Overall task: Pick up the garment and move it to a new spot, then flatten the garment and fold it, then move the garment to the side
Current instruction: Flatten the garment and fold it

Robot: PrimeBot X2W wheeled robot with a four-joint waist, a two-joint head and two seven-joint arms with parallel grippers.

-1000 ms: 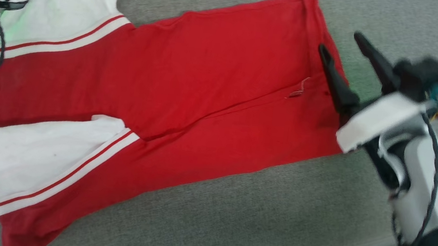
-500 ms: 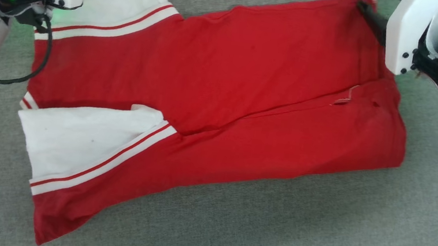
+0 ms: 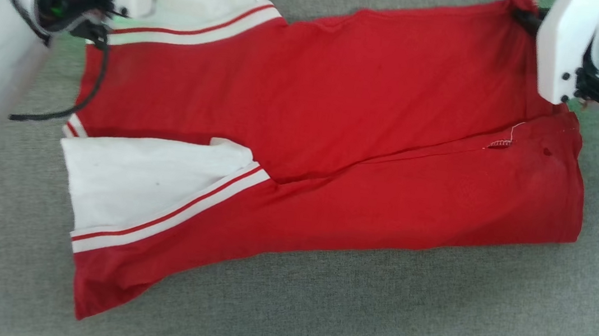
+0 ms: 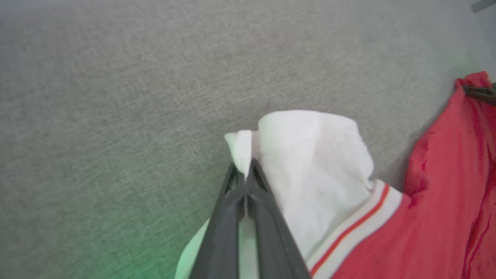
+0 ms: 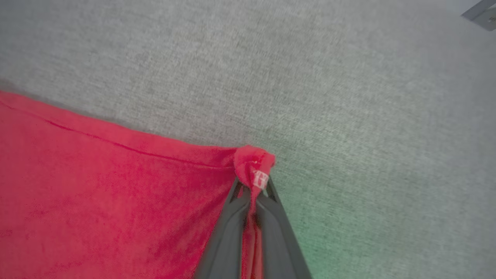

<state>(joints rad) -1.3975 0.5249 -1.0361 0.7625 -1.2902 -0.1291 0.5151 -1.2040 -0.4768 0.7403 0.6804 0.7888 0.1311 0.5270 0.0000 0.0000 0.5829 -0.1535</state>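
While the garment (image 3: 336, 138) lies spread on the grey, felt-like desk (image 3: 372, 323), the left gripper (image 4: 245, 172) pinches its white corner and the right gripper (image 5: 252, 188) its red corner, whose small label (image 5: 260, 179) is unreadable.

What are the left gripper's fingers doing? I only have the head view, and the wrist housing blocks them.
Observer: In the left wrist view, the left gripper is shut on a white corner of the garment.
Operator: And the right?
Observer: In the right wrist view, the right gripper is shut on a bunched red corner, with a small white tag at the fingertips.
Operator: What's beyond those corners?
Observer: The grey surface lies past both.
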